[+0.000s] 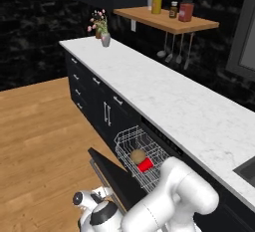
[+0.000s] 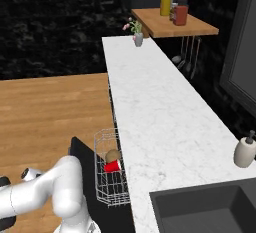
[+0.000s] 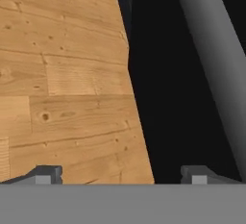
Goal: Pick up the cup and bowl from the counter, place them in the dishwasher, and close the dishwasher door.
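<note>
Two dishes racked, claw at the door
Claw (image 3: 122, 175) gapes wide, empty, over the dishwasher door (image 3: 178, 98); cup (image 1: 145, 165) and bowl (image 1: 138, 156) sit touching in the rack (image 1: 130, 141) beyond.

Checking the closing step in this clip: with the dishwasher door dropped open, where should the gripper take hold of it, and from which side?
Probably by its long bar handle along the free outer edge of the dishwasher door. The door lies open and low over the wooden floor, so coming from the floor side and lifting up suits it. The gripper is open beside that edge, holding nothing.
</note>
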You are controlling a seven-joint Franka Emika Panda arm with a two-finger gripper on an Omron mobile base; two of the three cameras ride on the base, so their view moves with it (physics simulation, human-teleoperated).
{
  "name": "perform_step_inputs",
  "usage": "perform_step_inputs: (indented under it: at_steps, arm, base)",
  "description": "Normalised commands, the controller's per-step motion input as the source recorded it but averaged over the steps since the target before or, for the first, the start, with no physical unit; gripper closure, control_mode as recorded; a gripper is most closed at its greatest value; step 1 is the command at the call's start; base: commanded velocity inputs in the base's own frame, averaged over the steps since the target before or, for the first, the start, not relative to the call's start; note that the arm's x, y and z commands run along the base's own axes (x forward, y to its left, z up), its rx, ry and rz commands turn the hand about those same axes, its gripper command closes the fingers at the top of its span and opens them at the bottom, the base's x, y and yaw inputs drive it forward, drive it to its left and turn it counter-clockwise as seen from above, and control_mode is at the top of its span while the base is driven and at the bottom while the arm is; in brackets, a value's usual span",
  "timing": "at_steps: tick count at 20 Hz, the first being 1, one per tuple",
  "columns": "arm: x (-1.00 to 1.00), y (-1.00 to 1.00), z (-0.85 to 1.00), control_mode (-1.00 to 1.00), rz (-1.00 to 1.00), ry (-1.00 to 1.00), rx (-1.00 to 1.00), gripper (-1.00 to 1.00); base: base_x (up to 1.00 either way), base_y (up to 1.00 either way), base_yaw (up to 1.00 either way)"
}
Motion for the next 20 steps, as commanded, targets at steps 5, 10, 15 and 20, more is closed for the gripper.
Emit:
perform_step_inputs:
  at_steps: [5, 10, 15, 20]
  arm:
    - [0.71, -0.52, -0.70, -1.00, -0.12, -0.16, -0.23, -1.00]
    - [0.77, -0.50, -0.61, -1.00, -0.13, -0.06, -0.21, -1.00]
    - [0.38, -0.15, -0.31, -1.00, 0.00, 0.00, -0.02, -1.00]
    - [0.39, -0.36, -0.47, -1.00, 0.03, 0.00, -0.03, -1.00]
  base:
    - [0.00, 0.00, 0.00]
    - [0.00, 0.00, 0.00]
    - [0.00, 0.00, 0.00]
    - [0.00, 0.00, 0.00]
